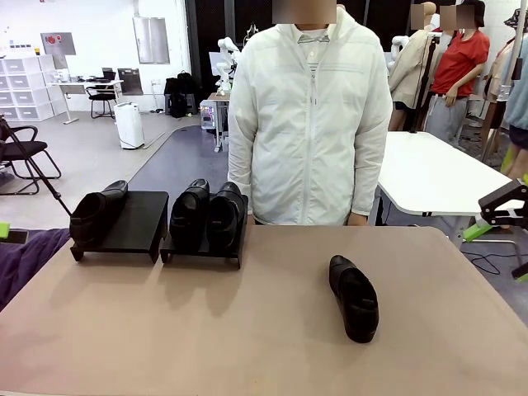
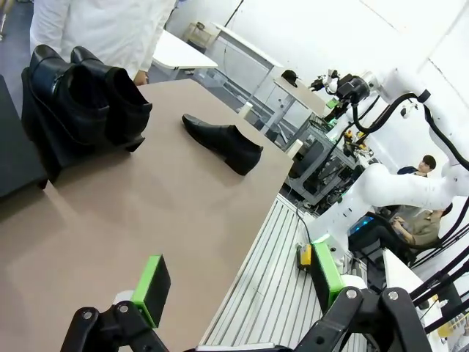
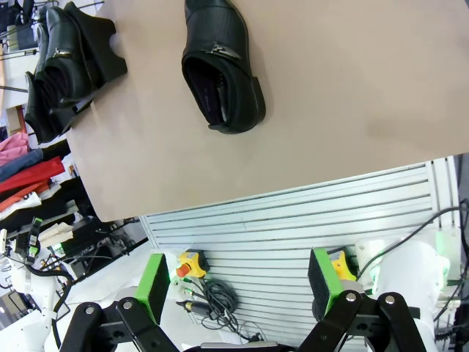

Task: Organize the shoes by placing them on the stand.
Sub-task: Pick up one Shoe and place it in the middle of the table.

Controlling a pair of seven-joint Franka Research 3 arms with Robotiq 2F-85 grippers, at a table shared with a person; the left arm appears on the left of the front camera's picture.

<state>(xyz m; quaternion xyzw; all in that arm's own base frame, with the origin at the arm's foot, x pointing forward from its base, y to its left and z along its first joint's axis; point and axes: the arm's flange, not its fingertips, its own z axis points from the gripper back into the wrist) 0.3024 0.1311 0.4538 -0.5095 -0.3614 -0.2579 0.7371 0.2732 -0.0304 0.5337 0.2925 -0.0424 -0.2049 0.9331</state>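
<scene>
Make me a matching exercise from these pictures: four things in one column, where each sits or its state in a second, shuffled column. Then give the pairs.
Things
1. lone shoe
2. pair of shoes
3. single shoe on a stand
4. right gripper

Places or states
A. on the left stand, one slot beside it free
B. open, off the table's edge
C. flat on the tabletop, on no stand
D. side by side on the right stand

Pairs: 1-C, 2-D, 3-A, 4-B
</scene>
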